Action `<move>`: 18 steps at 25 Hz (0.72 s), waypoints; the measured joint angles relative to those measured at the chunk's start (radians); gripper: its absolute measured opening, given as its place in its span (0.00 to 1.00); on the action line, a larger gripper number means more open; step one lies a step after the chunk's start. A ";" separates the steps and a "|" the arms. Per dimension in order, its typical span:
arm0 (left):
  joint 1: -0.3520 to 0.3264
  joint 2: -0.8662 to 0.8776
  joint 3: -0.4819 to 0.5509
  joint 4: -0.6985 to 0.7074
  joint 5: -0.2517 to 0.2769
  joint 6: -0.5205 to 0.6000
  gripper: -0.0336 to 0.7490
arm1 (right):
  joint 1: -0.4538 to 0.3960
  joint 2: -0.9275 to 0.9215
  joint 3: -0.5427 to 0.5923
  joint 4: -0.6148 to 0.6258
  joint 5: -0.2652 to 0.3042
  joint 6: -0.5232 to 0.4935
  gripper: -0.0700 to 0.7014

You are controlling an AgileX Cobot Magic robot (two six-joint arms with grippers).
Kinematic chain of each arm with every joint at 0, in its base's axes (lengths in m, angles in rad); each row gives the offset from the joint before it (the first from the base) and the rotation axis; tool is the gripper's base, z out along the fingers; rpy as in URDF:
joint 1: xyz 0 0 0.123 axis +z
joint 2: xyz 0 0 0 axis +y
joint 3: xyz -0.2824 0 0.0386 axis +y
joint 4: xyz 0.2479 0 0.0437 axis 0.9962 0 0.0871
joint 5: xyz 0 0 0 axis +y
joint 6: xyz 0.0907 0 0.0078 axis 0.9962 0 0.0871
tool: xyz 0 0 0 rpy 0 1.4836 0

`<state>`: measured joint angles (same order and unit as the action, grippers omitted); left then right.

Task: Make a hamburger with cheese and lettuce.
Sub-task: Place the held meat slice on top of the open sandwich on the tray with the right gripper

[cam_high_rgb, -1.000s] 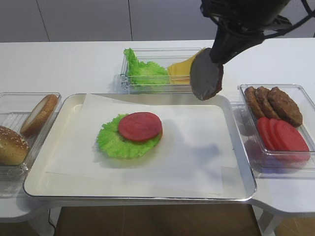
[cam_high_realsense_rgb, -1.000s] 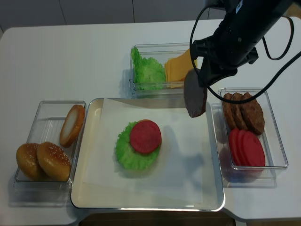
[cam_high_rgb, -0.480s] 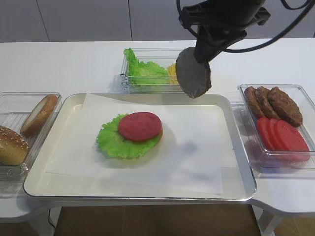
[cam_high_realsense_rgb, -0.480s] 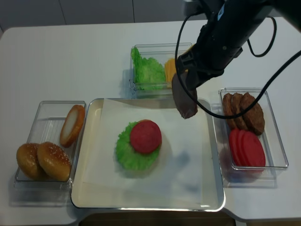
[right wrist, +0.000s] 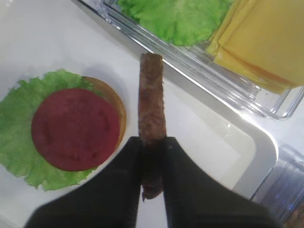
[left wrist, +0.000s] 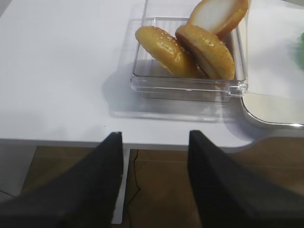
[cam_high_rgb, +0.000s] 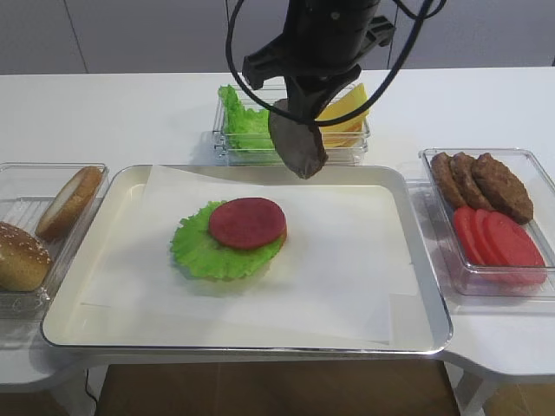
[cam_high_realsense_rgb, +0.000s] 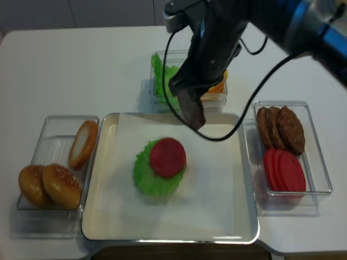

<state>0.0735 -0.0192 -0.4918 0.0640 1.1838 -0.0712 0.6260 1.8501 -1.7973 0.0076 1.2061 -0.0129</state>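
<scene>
The hamburger [cam_high_rgb: 232, 234] lies on the paper-lined tray [cam_high_rgb: 427, 322]: bun base, green leaf, red tomato disc on top. It also shows in the right wrist view [right wrist: 71, 128] and the other high view [cam_high_realsense_rgb: 162, 165]. My right gripper [cam_high_rgb: 297, 108] [right wrist: 152, 142] is shut on a brown patty [cam_high_rgb: 298, 146] [right wrist: 151, 95], held edge-on above the tray's back edge, right of and behind the hamburger. Cheese slices [cam_high_rgb: 345, 108] [right wrist: 266, 38] and loose lettuce [cam_high_rgb: 243, 123] [right wrist: 180, 16] lie in a clear box behind it. My left gripper [left wrist: 154, 137] is open and empty at the table's front-left edge.
A clear box [cam_high_rgb: 22, 178] at the left holds sesame buns [left wrist: 164, 45] and a bun half [cam_high_rgb: 69, 201]. A clear box [cam_high_rgb: 538, 173] at the right holds brown patties [cam_high_rgb: 481, 182] and tomato slices [cam_high_rgb: 499, 241].
My right gripper has carried the patty leftward, from above the tray's back right corner to the middle of its back edge. The left gripper shows no movement.
</scene>
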 joint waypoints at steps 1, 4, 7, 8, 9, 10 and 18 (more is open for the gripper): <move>0.000 0.000 0.000 0.000 0.000 0.000 0.47 | 0.008 0.012 -0.009 -0.022 0.007 0.013 0.23; 0.000 0.000 0.000 0.000 0.000 0.000 0.47 | 0.018 0.038 -0.030 -0.067 0.025 0.035 0.23; 0.000 0.000 0.000 0.000 0.000 0.000 0.47 | 0.030 0.053 -0.032 -0.083 0.036 0.049 0.23; 0.000 0.000 0.000 0.000 0.000 0.000 0.47 | 0.037 0.058 -0.032 -0.090 0.037 0.053 0.23; 0.000 0.000 0.000 0.000 0.000 0.000 0.47 | 0.048 0.063 -0.034 -0.095 0.038 0.059 0.23; 0.000 0.000 0.000 0.000 0.000 0.000 0.47 | 0.060 0.068 -0.035 -0.104 0.040 0.063 0.23; 0.000 0.000 0.000 0.000 0.000 0.000 0.47 | 0.111 0.109 -0.039 -0.133 0.040 0.090 0.23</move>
<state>0.0735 -0.0192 -0.4918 0.0640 1.1838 -0.0712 0.7374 1.9591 -1.8366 -0.1254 1.2458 0.0766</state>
